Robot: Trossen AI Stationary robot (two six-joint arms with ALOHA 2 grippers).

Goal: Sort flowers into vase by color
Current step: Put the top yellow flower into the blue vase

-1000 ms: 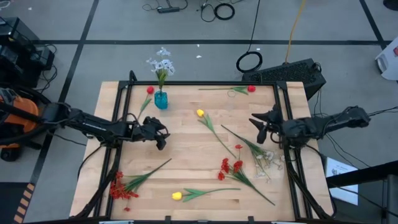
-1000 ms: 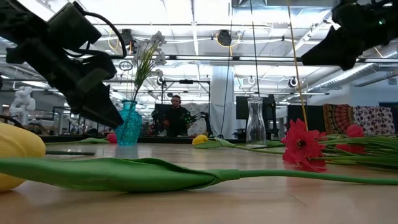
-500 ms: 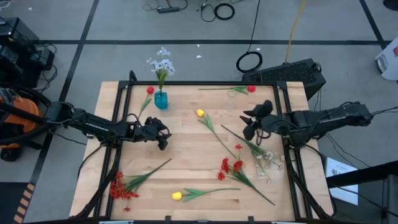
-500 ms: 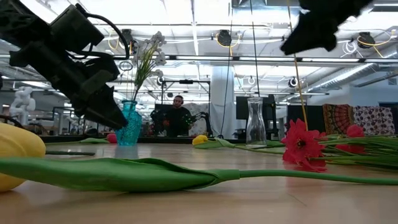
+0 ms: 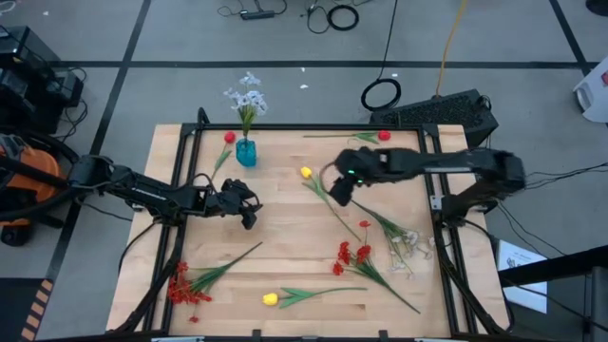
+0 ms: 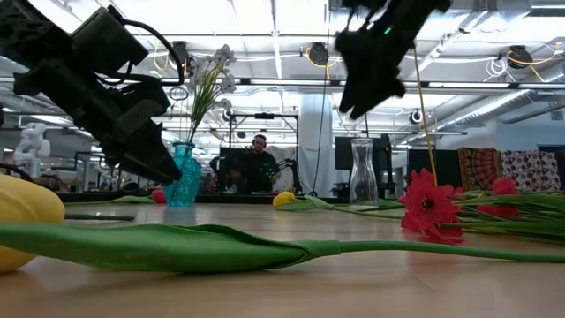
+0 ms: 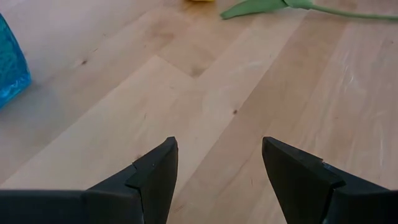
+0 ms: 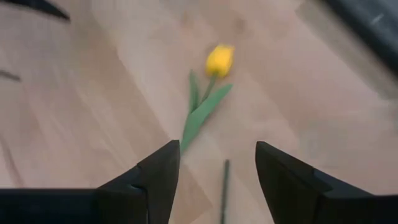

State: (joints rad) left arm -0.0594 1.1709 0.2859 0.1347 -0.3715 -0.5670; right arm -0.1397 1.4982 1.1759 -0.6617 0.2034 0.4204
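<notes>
Right gripper (image 5: 339,193) over diagonal(ish) yellow tulip (image 5: 318,186)

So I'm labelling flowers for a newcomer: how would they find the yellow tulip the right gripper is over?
Start at the blue vase near the table's far edge. Beside it, toward the middle, lies the yellow tulip, just ahead of the open right gripper. The other yellow tulip lies at the near edge.

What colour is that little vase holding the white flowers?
The vase is a clear turquoise blue, best seen in the low view.
</notes>
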